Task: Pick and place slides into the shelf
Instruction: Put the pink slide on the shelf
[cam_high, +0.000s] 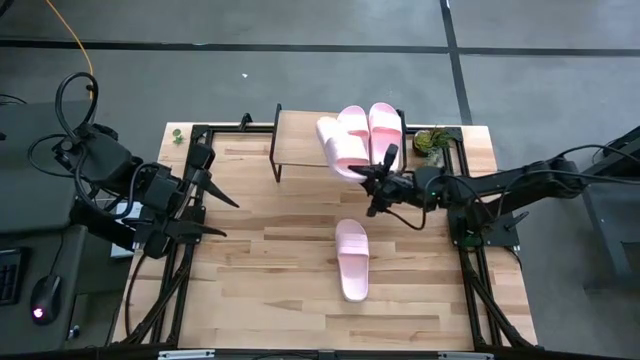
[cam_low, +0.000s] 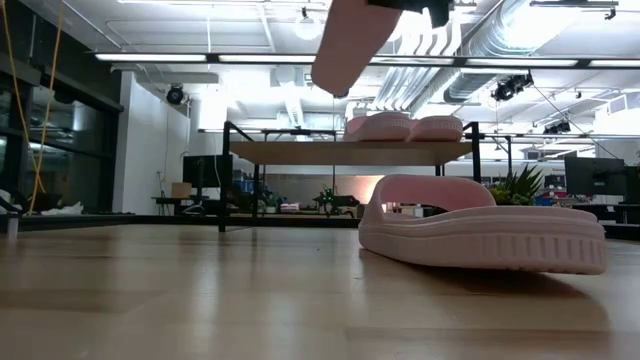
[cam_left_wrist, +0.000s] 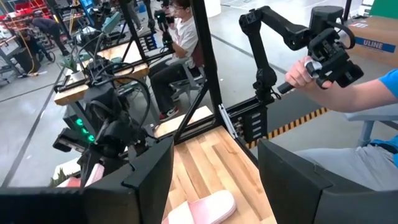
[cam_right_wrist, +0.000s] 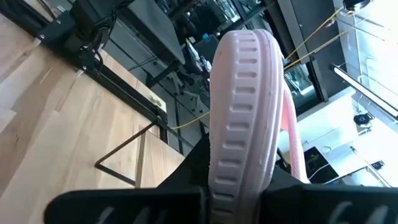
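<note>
Two pale pink slides (cam_high: 352, 125) (cam_high: 386, 125) lie side by side on the shelf (cam_high: 300, 140), a low rack with a plank top and black legs near the table's far edge. A third slide (cam_high: 338, 150) is held by my right gripper (cam_high: 372, 178) above the shelf's near edge; the low view shows it high over the plank (cam_low: 355, 40). The fourth slide (cam_high: 352, 260) lies sole-down on the table nearer the front (cam_low: 480, 235). My left gripper (cam_high: 231, 218) waits open at the table's left side. My right gripper has the slide by one end (cam_high: 362, 170), pinched between its two fingers with the ribbed sole rim (cam_right_wrist: 239, 155) standing edge-on between them. The fingers (cam_right_wrist: 186, 171) come roughly level from the table's right. The slide is lifted clear and tilted, its free end (cam_low: 335, 75) lowest.
A small green plant (cam_high: 432, 142) stands just right of the shelf. Black frame rails (cam_high: 470, 250) run along the table's left and right sides. Bare wood spreads between the shelf and the left arm. A person (cam_left_wrist: 348, 106) sits beyond the table in the left wrist view.
</note>
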